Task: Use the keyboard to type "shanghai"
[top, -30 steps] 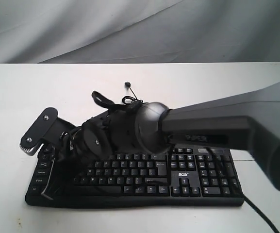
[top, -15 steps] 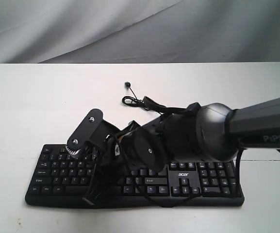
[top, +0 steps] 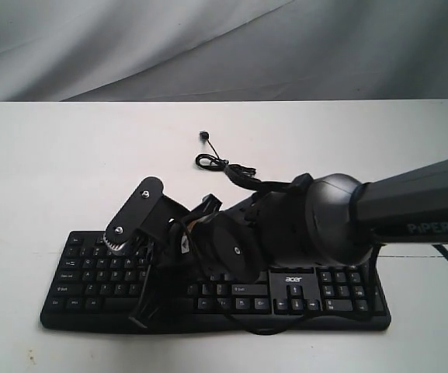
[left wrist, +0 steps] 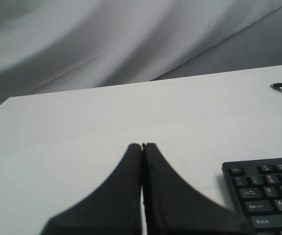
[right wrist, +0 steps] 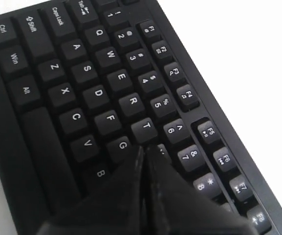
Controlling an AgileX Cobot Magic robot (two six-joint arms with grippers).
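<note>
Right wrist view showed the right gripper (right wrist: 143,149) with its fingers (right wrist: 123,196) pressed together into one narrow point. It was poised over the keyboard (right wrist: 97,93) just past the G key (right wrist: 122,145) on the home row, and the H key probably lay hidden beneath the tips. Contact could not be told. In the exterior view the keyboard lay near the table's (top: 53,155) front edge, its long axis parallel to that edge. The right arm (top: 410,202) reached in over the number-pad end to the letter block. The left gripper (left wrist: 141,146), likewise pinched closed and empty, hung over the table off the Caps Lock end. The right gripper was therefore judged nearer every letter.
</note>
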